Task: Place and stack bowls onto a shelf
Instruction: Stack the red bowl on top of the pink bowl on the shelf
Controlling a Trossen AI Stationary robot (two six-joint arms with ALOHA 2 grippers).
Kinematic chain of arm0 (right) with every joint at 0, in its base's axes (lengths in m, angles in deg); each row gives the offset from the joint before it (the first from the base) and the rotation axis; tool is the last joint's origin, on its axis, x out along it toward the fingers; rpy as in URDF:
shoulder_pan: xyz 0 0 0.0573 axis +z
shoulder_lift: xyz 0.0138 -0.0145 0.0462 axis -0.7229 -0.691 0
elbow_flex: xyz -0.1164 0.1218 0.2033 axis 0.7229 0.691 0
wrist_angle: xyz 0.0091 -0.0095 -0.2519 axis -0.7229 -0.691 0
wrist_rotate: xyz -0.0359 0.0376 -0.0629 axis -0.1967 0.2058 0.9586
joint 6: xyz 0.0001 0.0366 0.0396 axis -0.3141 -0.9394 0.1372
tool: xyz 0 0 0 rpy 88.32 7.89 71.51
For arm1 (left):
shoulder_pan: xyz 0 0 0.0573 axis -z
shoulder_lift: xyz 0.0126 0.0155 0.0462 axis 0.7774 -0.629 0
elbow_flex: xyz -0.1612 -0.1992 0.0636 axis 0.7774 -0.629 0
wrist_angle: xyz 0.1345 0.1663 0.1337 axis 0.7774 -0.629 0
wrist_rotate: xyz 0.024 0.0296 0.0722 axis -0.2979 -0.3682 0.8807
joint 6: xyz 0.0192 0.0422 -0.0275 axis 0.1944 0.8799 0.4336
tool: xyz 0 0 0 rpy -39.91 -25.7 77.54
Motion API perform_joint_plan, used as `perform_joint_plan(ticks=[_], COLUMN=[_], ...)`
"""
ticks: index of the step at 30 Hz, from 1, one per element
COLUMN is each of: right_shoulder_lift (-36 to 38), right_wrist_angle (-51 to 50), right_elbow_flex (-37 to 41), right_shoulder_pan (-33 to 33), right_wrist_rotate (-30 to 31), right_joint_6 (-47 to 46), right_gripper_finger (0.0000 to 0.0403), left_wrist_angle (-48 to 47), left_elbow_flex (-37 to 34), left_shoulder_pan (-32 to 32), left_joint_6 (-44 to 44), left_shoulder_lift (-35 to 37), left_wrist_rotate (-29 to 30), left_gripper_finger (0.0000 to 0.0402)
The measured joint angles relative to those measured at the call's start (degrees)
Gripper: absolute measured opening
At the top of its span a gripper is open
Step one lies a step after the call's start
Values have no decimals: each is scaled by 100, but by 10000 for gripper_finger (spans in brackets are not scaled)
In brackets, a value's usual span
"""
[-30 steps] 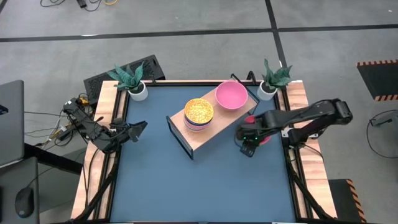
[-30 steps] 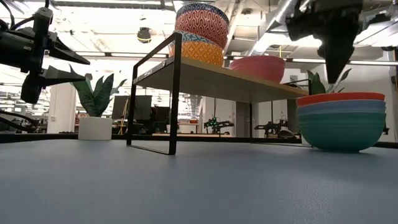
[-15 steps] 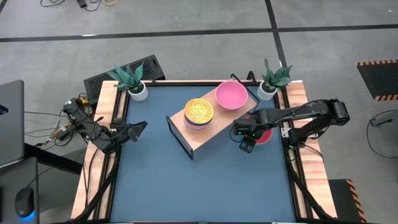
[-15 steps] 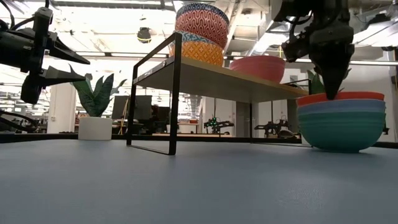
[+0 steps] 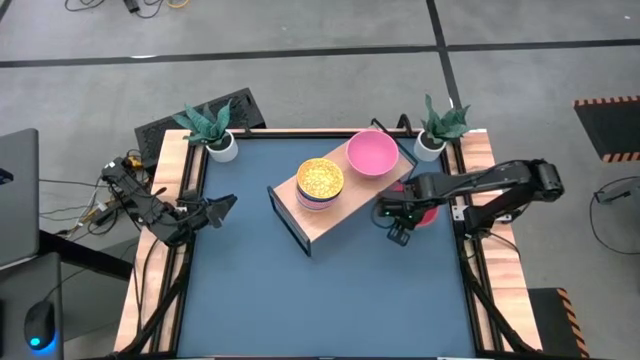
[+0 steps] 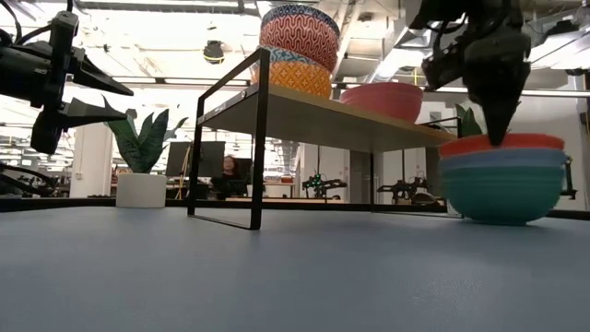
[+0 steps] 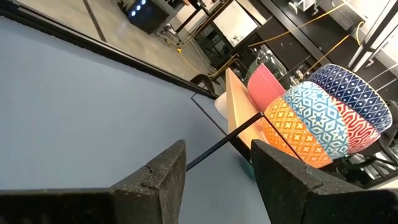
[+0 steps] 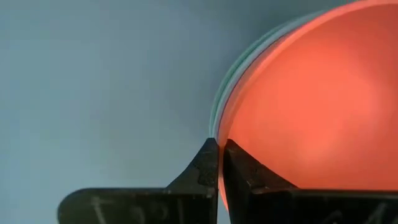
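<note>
The shelf stands slantwise at the table's middle. On it are a stack of patterned bowls and a pink bowl. To its right, on the tabletop, sits a nested stack of bowls: teal at the bottom, blue above it, a red bowl on top. My right gripper is shut on the red bowl. My left gripper hangs open above the table's left edge, facing the shelf and the patterned bowls. My right gripper pinches the red bowl's rim on the near side, with one finger inside the bowl and one outside. The fingers come from above, pointing down. The bowl rests nested in the stack.
Two potted plants in white pots stand at the far corners. Wooden rails run along the table's left and right sides. Bare blue tabletop spreads over the near half.
My right gripper has come down from above the stack onto the red bowl's rim. The left arm has kept still.
</note>
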Motion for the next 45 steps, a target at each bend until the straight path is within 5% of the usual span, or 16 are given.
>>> perform_joint_plan(ticks=[12,19,32,39,45], right_shoulder_lift=[835,1365,1272,434,-269], right_wrist_angle=[-810,-700,1117,662,-544], right_elbow_flex=[-749,-1948,-3806,-3862,-3860], right_shoulder_pan=[0,0,-500,-1241,-1496], right_wrist_rotate=[-1068,-1725,983,884,531], right_joint_6=[-441,197,3689,5193,5516], right_gripper_finger=[26,26,26,26,26], left_wrist_angle=[0,0,0,0,0], left_elbow_flex=[0,1,0,0,0], left_shoulder_pan=[0,0,0,0,0], left_joint_6=[15,-7,-7,-7,-5], left_shoulder_lift=[0,0,0,0,0], left_wrist_rotate=[0,0,4,0,-2], left_gripper_finger=[165,165,165,165,165])
